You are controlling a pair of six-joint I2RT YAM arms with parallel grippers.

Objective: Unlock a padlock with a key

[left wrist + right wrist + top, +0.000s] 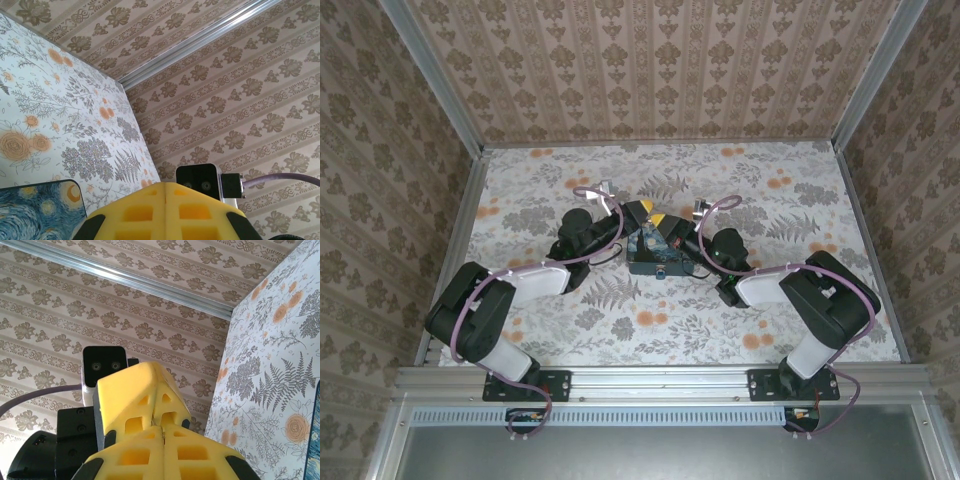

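Two arms meet mid-floor over a white surface printed with grey ferns and orange blooms, with brown damask wallpaper on three sides and a metal rail along the near edge. Left gripper: yellow fingers pressed flat together, clenched, and what they pinch I cannot tell. Right gripper: clamped tight too, its tips just beside the left one's, above the starry blue box. A small padlock hangs on the box's front; I can pick out no key there.
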